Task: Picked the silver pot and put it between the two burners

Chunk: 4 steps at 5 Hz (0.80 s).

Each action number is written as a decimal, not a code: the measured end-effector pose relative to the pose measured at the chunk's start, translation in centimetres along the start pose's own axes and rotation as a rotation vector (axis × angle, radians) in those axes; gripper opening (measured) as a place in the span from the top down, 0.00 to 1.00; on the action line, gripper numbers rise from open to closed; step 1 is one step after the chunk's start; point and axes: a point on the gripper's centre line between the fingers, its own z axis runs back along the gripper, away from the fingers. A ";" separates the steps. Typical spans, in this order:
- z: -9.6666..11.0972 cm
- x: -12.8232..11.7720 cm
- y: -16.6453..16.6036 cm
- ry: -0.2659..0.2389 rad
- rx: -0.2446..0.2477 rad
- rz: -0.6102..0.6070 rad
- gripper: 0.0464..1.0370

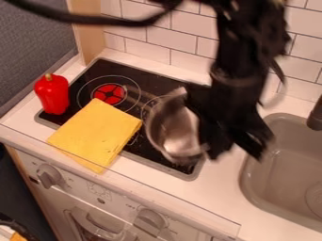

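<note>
Silver pot (171,127) mid-frame, likely being placed. End effector (237,147): holding the pot's rim. Next: ease left between burners (109,94).

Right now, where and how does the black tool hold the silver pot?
Probably by the thin rim of the silver pot, on the picture's right, coming from above: the open mouth leaves room for one side of the tool inside. The tool hangs on that side, and the yellow cloth lies to the left.
</note>
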 end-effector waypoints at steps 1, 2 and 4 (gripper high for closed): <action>-0.3 1.7 4.6 -0.002 0.035 0.025 0.96; -1.1 4.3 7.7 -0.029 0.039 0.008 0.96; -2.4 8.5 11.2 -0.056 0.030 -0.040 0.96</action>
